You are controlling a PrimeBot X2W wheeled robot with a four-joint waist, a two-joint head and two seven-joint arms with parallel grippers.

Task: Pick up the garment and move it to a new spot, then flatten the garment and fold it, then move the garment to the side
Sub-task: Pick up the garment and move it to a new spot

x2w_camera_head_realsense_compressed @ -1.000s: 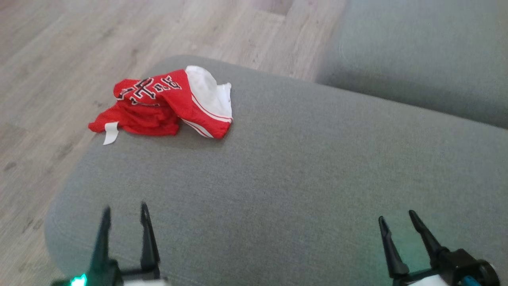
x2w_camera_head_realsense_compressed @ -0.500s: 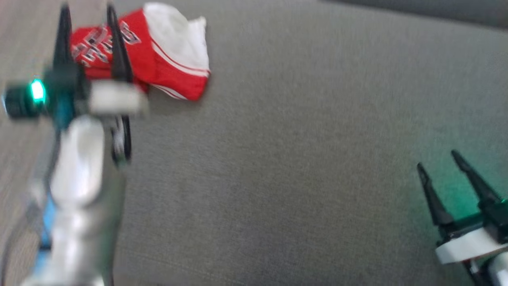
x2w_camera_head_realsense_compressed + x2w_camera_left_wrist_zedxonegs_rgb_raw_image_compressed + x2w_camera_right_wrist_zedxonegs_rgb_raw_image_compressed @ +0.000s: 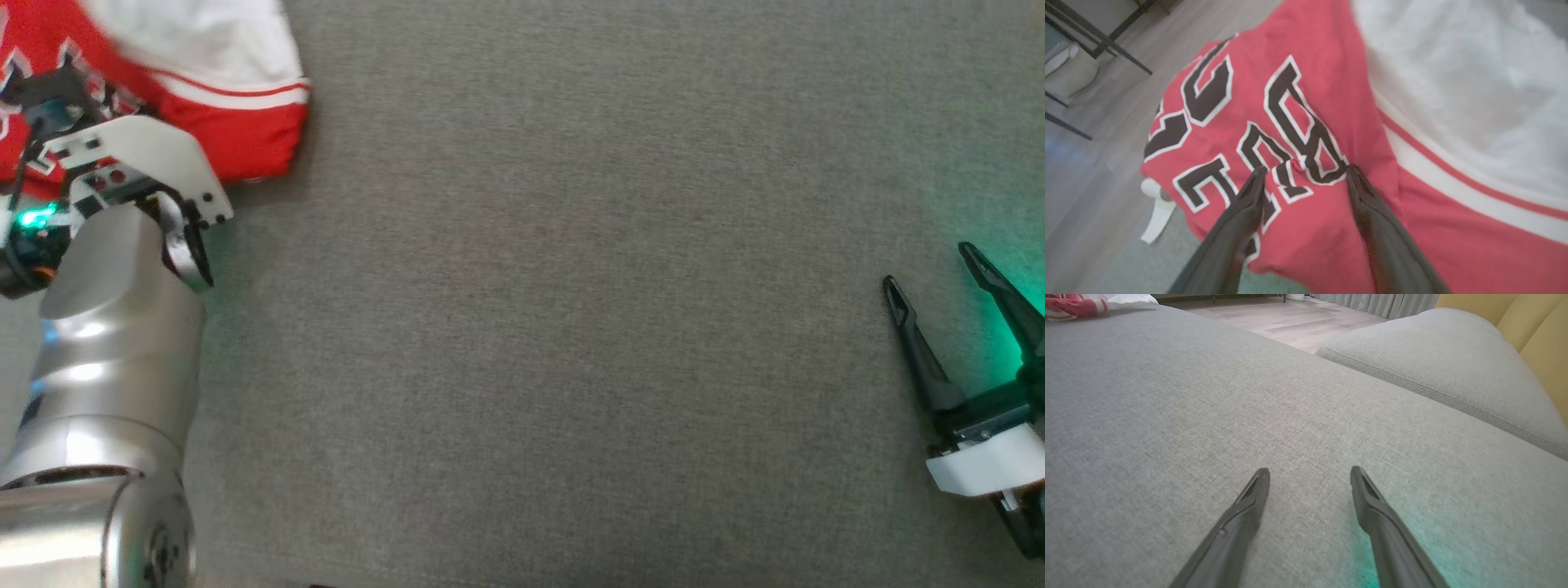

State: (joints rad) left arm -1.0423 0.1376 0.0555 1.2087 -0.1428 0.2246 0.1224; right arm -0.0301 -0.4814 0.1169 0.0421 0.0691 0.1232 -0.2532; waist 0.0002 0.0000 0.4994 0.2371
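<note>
The garment (image 3: 237, 139), a crumpled red jersey with black-and-white lettering and a white part, lies at the top left of the head view on the grey cushion (image 3: 571, 327). My left arm's wrist (image 3: 131, 163) hangs over it and hides the fingers there. In the left wrist view my left gripper (image 3: 1306, 171) is open, its tips just above or on the garment (image 3: 1331, 212) at the lettering; nothing is pinched. My right gripper (image 3: 931, 268) stands open at the right over bare cushion, and its wrist view shows it (image 3: 1309, 472) empty, the garment (image 3: 1069, 304) far off.
A white label (image 3: 1157, 216) hangs from the garment's edge near the cushion's rim, with wooden floor (image 3: 1086, 163) and dark furniture legs (image 3: 1106, 41) beyond. A second grey cushion (image 3: 1433, 355) and a yellow backrest (image 3: 1543, 335) lie to the right.
The head camera has tilted down and closer. My left arm has reached forward from the lower left to the garment. Both grippers have stayed open.
</note>
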